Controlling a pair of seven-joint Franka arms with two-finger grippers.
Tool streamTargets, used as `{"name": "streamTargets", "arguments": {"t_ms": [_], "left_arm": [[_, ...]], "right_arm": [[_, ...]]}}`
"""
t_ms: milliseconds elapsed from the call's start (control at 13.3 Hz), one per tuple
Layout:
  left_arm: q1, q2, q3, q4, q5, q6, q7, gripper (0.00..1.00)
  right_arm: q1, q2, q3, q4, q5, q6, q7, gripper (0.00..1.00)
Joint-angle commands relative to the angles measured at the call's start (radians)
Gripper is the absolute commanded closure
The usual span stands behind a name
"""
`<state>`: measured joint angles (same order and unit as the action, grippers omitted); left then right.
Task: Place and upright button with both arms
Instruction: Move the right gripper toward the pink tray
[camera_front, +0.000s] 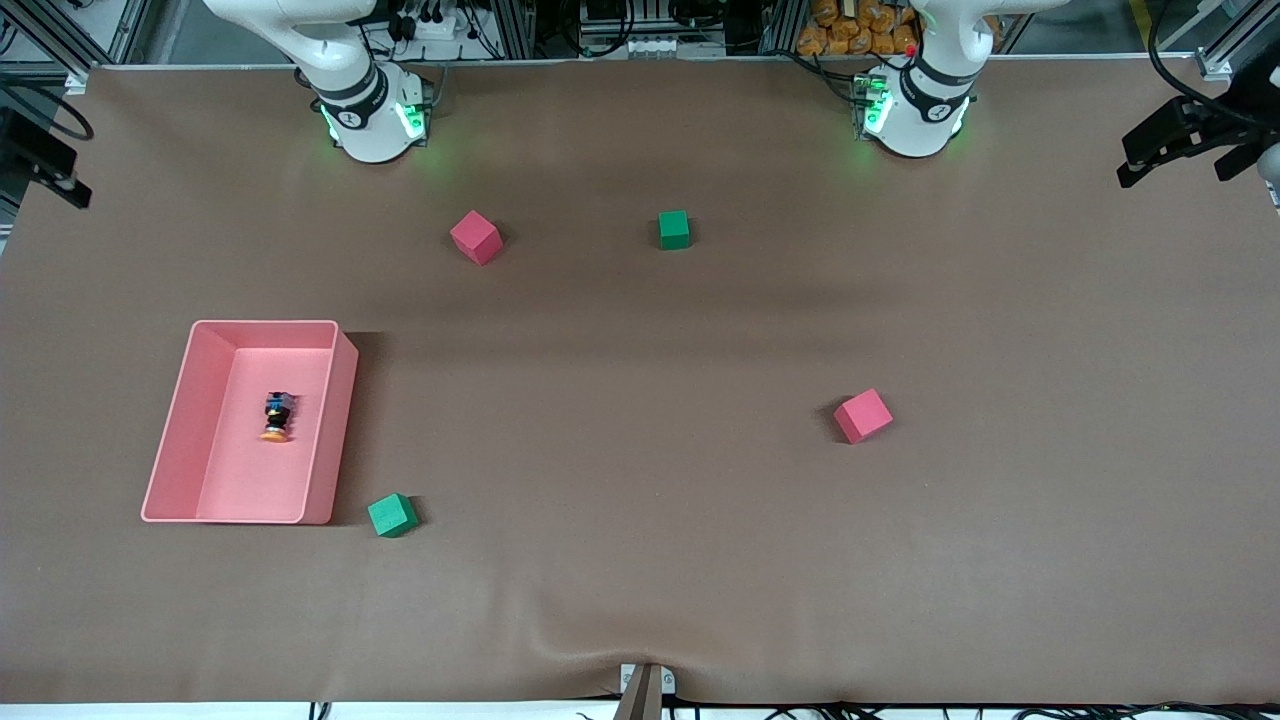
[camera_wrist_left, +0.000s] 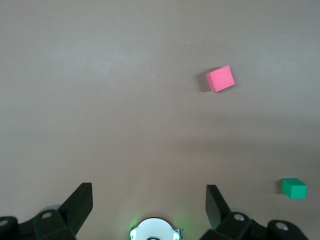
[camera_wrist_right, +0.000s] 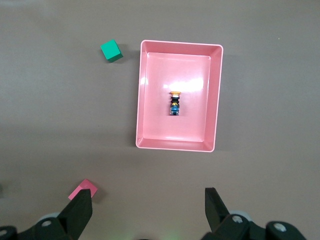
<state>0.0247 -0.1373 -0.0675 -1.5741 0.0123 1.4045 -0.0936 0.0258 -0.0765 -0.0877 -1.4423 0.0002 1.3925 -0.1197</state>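
Note:
The button (camera_front: 277, 417) lies on its side inside the pink bin (camera_front: 174, 420), orange cap toward the front camera. It also shows in the right wrist view (camera_wrist_right: 174, 103), in the middle of the bin (camera_wrist_right: 215, 100). My right gripper (camera_wrist_right: 148, 197) is open and empty, high over the table between its base and the bin. My left gripper (camera_wrist_left: 148, 195) is open and empty, high over bare table close to the left arm's base (camera_wrist_left: 156, 230). In the front view the arms' bases show; both grippers are at the edges of that view.
A green cube (camera_front: 392, 515) sits beside the bin's corner nearest the front camera. A red cube (camera_front: 475, 237) and a green cube (camera_front: 673, 229) lie nearer the bases. Another red cube (camera_front: 862, 415) lies toward the left arm's end.

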Motion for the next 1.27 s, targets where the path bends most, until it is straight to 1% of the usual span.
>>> {"name": "streamTargets", "arguments": {"t_ms": [0, 225, 450, 525, 600, 675, 825, 900, 1050, 1200], "left_arm": [[0.0, 0.024, -0.006, 0.04, 0.015, -0.018, 0.011, 0.0], [-0.002, 0.038, -0.008, 0.043, 0.018, -0.016, 0.009, 0.0], [0.004, 0.042, -0.008, 0.022, 0.014, -0.031, 0.043, 0.0], [0.004, 0.041, -0.008, 0.025, 0.014, -0.042, 0.044, 0.0], [0.006, 0.041, -0.008, 0.022, 0.009, -0.042, 0.044, 0.0], [0.006, 0.038, -0.008, 0.017, 0.009, -0.044, 0.044, 0.0], [0.011, 0.022, 0.0, 0.003, 0.009, -0.047, 0.043, 0.0], [0.03, 0.024, -0.002, 0.005, 0.008, -0.044, 0.043, 0.0], [0.035, 0.034, -0.002, -0.001, 0.005, -0.03, 0.043, 0.0], [0.037, 0.047, 0.0, -0.007, 0.006, -0.012, 0.043, 0.0]], "right_arm": [[0.006, 0.013, 0.0, -0.017, 0.009, -0.013, 0.006, 0.0], [-0.003, 0.011, -0.003, -0.016, 0.0, -0.02, 0.008, 0.0], [-0.009, 0.047, -0.003, -0.006, 0.004, -0.017, -0.003, 0.0], [-0.009, 0.055, -0.003, -0.004, -0.002, -0.017, -0.003, 0.0], [-0.012, 0.058, -0.003, -0.004, 0.01, -0.018, -0.006, 0.0], [-0.004, 0.06, -0.003, -0.006, 0.0, -0.017, -0.008, 0.0], [0.011, 0.087, 0.0, -0.01, -0.015, -0.036, 0.005, 0.0], [0.008, 0.093, 0.0, -0.013, -0.014, -0.064, 0.003, 0.0], [-0.007, 0.15, -0.001, -0.006, -0.006, -0.13, 0.006, 0.0], [-0.027, 0.208, -0.004, -0.007, -0.011, -0.139, 0.006, 0.0]]}}
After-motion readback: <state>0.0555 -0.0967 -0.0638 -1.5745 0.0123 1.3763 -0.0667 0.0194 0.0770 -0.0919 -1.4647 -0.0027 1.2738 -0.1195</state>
